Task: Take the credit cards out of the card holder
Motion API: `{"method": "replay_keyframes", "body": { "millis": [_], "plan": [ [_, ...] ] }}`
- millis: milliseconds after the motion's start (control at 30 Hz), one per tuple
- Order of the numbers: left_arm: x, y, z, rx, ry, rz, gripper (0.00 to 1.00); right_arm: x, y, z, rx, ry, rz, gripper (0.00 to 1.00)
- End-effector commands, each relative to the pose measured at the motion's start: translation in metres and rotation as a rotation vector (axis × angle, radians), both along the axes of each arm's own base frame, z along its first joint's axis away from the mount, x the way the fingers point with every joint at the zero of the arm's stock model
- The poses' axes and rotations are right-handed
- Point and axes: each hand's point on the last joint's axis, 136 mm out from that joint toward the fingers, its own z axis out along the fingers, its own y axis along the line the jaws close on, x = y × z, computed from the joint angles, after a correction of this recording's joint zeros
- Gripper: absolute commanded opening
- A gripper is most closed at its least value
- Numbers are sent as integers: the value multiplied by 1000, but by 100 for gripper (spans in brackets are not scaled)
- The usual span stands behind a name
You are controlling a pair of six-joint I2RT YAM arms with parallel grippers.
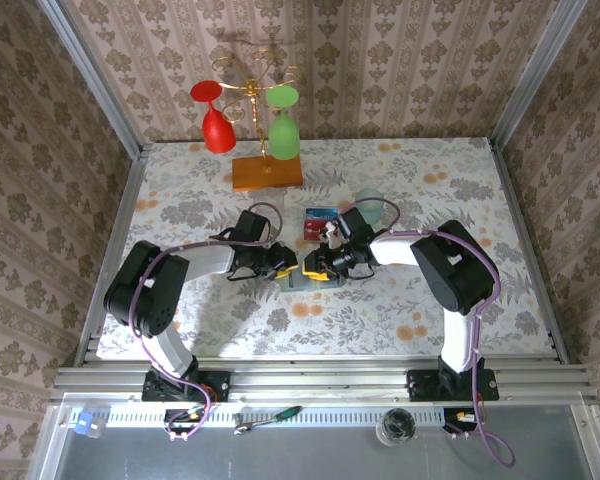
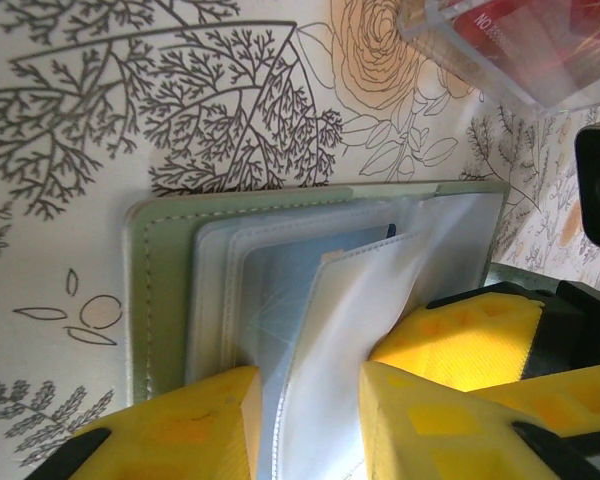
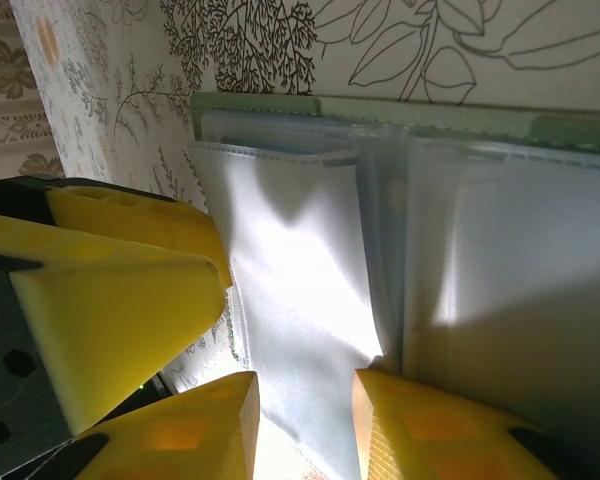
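- card holder [image 2: 165, 290] open flat on table [image 2: 80, 120], just ahead of both sets of fingertips, clear sleeves [image 2: 280, 290] fanned up
- left gripper [image 2: 308, 385] partly open, narrow gap, one sleeve leaf standing in it, no visible pinch
- right gripper [image 3: 305, 385] likewise: narrow gap, pale sleeve between the jaws, facing left gripper across the holder
- credit cards [image 2: 540, 35], red, inside clear box [image 2: 450, 45], beyond and right of left fingertips, apart from holder

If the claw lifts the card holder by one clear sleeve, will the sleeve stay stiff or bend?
Probably floppy: the sleeves curve and fan apart inside the card holder. Likely slippery too: their plastic looks glossy. The thin holder may lift along.
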Motion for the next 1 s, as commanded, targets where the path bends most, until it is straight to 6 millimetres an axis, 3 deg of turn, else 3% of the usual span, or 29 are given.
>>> {"method": "replay_keyframes", "body": {
  "millis": [0, 400, 633, 767, 967],
  "plan": [
    [-2, -6, 0, -22, 14, -8, 30, -9, -15, -20, -62, 61, -32, 31],
    [-3, -11, 8, -37, 9, -19, 19, -9, -15, -17, -56, 54, -34, 31],
    [-3, -14, 19, -45, -1, -31, 21, -3, -15, 11, -29, -23, -49, 33],
    [-4, -18, 23, -52, -2, -43, 21, 3, -24, 28, -39, -79, -77, 33],
    [-3, -27, 32, -62, -14, -70, 21, 4, -41, 37, -101, -128, -100, 33]
  ]
}}
